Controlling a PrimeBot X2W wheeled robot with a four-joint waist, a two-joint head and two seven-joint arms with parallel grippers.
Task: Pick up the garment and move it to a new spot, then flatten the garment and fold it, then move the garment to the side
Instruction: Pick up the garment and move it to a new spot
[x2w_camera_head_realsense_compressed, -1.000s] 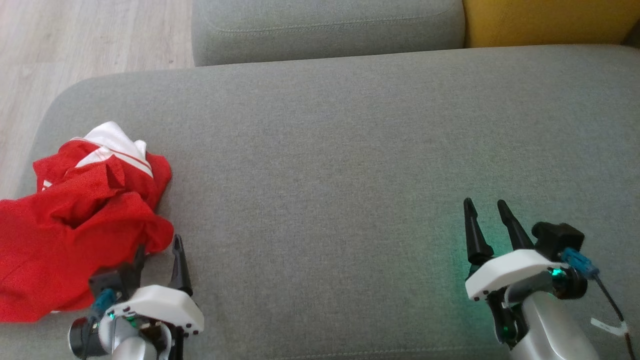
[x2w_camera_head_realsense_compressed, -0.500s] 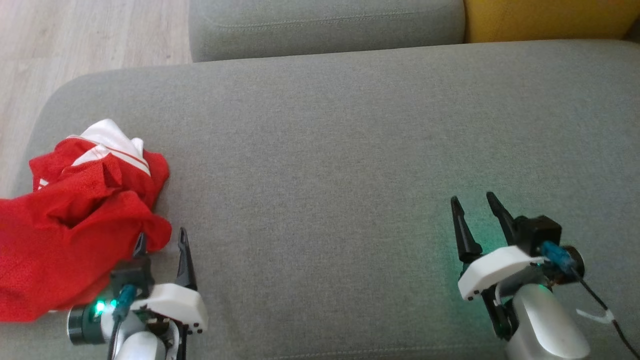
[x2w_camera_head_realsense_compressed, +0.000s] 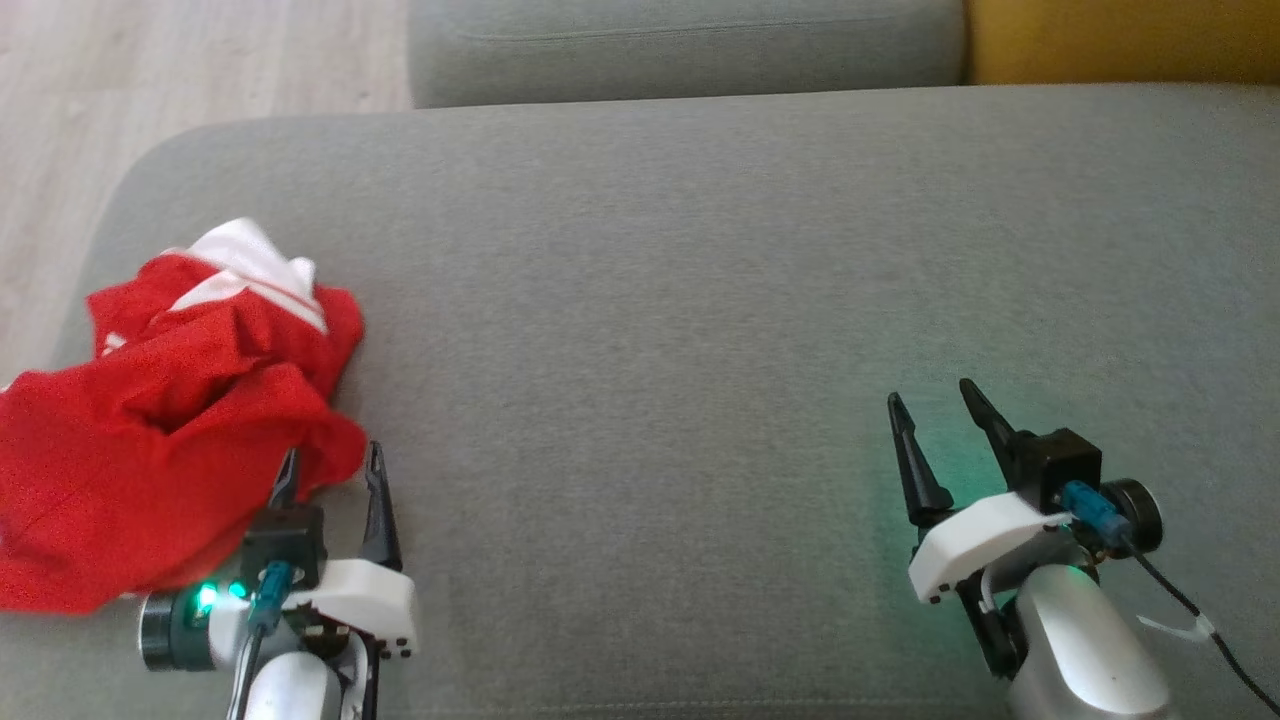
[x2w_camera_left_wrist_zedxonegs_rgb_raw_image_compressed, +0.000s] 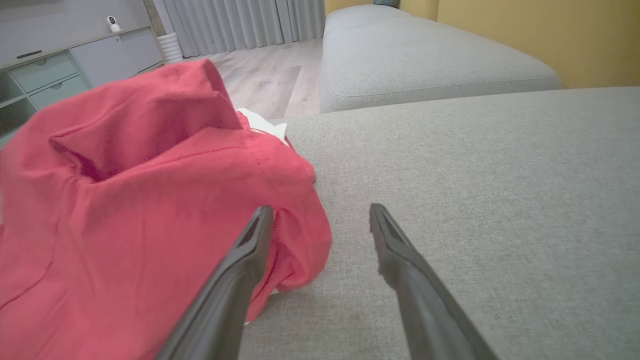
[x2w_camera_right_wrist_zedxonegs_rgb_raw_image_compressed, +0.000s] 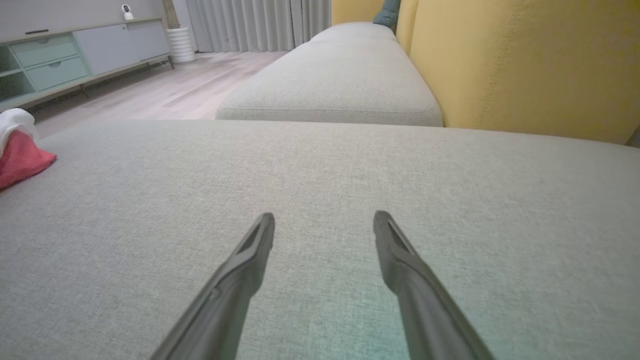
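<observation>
A crumpled red garment (x2w_camera_head_realsense_compressed: 160, 440) with white trim lies heaped at the left end of the grey sofa cushion (x2w_camera_head_realsense_compressed: 700, 300). My left gripper (x2w_camera_head_realsense_compressed: 332, 458) stands open at the heap's near right corner; in the left wrist view its left finger overlaps the red cloth (x2w_camera_left_wrist_zedxonegs_rgb_raw_image_compressed: 150, 200) while the right finger is over bare cushion. Nothing is gripped. My right gripper (x2w_camera_head_realsense_compressed: 930, 405) stands open over bare cushion far to the right, with nothing between its fingers. In the right wrist view the garment (x2w_camera_right_wrist_zedxonegs_rgb_raw_image_compressed: 20, 157) is a small red patch at the far left.
A second grey cushion (x2w_camera_head_realsense_compressed: 690, 45) sits behind, with a yellow backrest (x2w_camera_head_realsense_compressed: 1120, 40) at the upper right. Wooden floor (x2w_camera_head_realsense_compressed: 150, 80) lies past the cushion's left end. A low cabinet (x2w_camera_right_wrist_zedxonegs_rgb_raw_image_compressed: 65, 55) and curtains stand across the room.
The camera has shifted a little. My left gripper has edged forward to the garment's corner, and my right gripper has drifted slightly left. Both stay open.
</observation>
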